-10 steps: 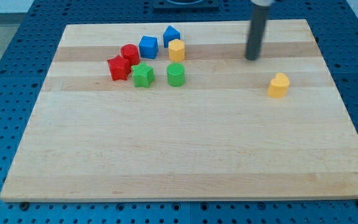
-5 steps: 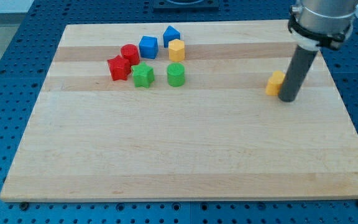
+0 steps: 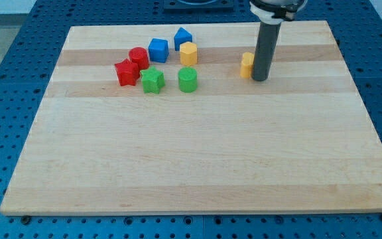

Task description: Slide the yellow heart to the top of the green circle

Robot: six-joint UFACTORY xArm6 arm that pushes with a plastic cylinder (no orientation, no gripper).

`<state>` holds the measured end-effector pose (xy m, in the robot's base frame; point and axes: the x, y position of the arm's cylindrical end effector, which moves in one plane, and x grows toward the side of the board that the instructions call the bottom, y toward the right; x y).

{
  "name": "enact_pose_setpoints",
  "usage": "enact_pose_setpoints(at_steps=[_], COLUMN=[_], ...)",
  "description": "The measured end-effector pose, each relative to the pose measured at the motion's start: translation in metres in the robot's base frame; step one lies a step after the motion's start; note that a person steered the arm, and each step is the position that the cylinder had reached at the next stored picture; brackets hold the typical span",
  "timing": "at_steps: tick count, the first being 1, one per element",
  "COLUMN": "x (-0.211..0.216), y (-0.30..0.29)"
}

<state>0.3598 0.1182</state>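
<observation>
The yellow heart (image 3: 246,65) lies in the upper right-middle of the wooden board (image 3: 191,166), partly hidden by my rod. My tip (image 3: 260,79) touches its right side. The green circle (image 3: 188,79) sits well to the heart's left and slightly lower, at the lower right of the block cluster.
A second yellow block (image 3: 188,53) sits just above the green circle. Around it are a blue house-shaped block (image 3: 182,37), a blue square (image 3: 158,50), a red circle (image 3: 138,57), a red star (image 3: 126,72) and a green star (image 3: 153,80).
My tip went round to the heart's right side and pushed it left and up the view, from the right part of the board toward the cluster.
</observation>
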Motion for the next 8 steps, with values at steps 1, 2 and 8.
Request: enact_pose_setpoints(at_steps=[1,2,8], x=[-0.003,-0.022,-0.002], y=[0.028,0.033,-0.027])
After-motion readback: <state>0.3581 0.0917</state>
